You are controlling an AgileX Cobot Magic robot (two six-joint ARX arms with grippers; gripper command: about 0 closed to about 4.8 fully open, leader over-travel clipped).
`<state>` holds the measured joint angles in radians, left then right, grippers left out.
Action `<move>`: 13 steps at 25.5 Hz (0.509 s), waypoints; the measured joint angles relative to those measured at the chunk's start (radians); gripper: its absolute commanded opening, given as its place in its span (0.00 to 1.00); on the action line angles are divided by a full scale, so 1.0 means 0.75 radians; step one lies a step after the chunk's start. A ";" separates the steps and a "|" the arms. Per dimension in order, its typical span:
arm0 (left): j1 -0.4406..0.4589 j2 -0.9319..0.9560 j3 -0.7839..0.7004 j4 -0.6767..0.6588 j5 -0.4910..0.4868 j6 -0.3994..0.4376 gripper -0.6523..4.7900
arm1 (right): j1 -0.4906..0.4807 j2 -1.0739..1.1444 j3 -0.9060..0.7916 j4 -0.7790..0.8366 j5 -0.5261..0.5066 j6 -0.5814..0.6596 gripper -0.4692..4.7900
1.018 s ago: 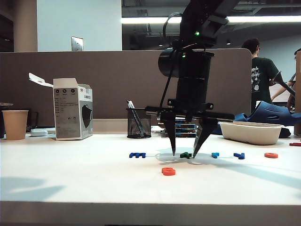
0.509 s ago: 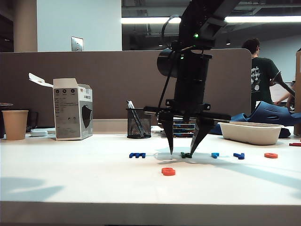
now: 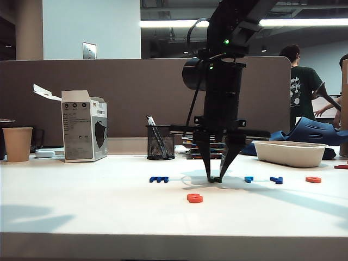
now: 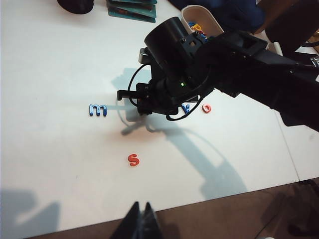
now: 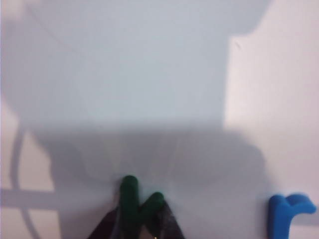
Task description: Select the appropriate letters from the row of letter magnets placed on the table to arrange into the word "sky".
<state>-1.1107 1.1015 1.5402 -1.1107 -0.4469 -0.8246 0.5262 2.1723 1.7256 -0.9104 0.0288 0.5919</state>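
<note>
Six letter magnets (image 3: 249, 179) before me, two dark blue, two orange-red, one green, one light blue, my two grippers (image 3: 216, 178).

My right gripper (image 3: 216, 177) is matt black plastic, and its jaws pinch the green "k" (image 5: 135, 199), smooth moulded plastic with a faint sheen. The worktop (image 3: 98, 206) is smooth white laminate, softly reflective. Behind it stand a black wire-mesh metal pen cup (image 3: 160, 142), a printed cardboard box (image 3: 84, 126) and a plain paper cup (image 3: 17, 143).

My left gripper (image 4: 141, 226) looks dull black.
</note>
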 measured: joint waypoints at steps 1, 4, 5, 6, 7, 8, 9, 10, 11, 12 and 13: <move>0.001 -0.001 0.000 0.000 0.000 0.001 0.11 | -0.001 0.000 0.000 -0.005 -0.003 0.000 0.24; 0.001 -0.001 0.000 0.000 0.000 0.001 0.11 | -0.001 0.001 0.000 -0.009 -0.003 0.000 0.24; 0.001 -0.001 0.000 0.000 0.000 0.001 0.11 | -0.001 0.001 0.000 -0.010 -0.003 0.000 0.24; 0.001 -0.001 0.000 0.000 0.000 0.000 0.11 | -0.001 0.001 0.001 -0.013 -0.003 0.000 0.24; 0.001 -0.001 0.000 0.000 0.000 0.001 0.11 | -0.001 0.001 0.002 -0.017 -0.003 -0.002 0.24; 0.001 -0.001 0.000 0.000 0.000 0.001 0.11 | -0.001 0.001 0.002 -0.019 -0.003 -0.010 0.24; 0.001 -0.001 0.000 0.000 0.000 0.001 0.11 | 0.000 0.001 0.003 -0.027 -0.003 -0.024 0.24; 0.001 -0.001 0.000 0.000 0.000 0.000 0.11 | 0.001 0.001 0.003 -0.035 -0.004 -0.034 0.24; 0.001 -0.001 0.000 0.000 0.000 0.000 0.11 | 0.002 0.001 0.003 -0.050 -0.004 -0.049 0.24; 0.001 -0.001 0.000 0.000 0.000 0.001 0.11 | 0.006 0.000 0.003 -0.061 -0.004 -0.056 0.24; 0.001 -0.001 0.000 0.000 0.000 0.001 0.11 | 0.012 -0.001 0.003 -0.081 -0.002 -0.073 0.24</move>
<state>-1.1103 1.1011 1.5402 -1.1107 -0.4469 -0.8242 0.5350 2.1719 1.7279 -0.9714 0.0273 0.5369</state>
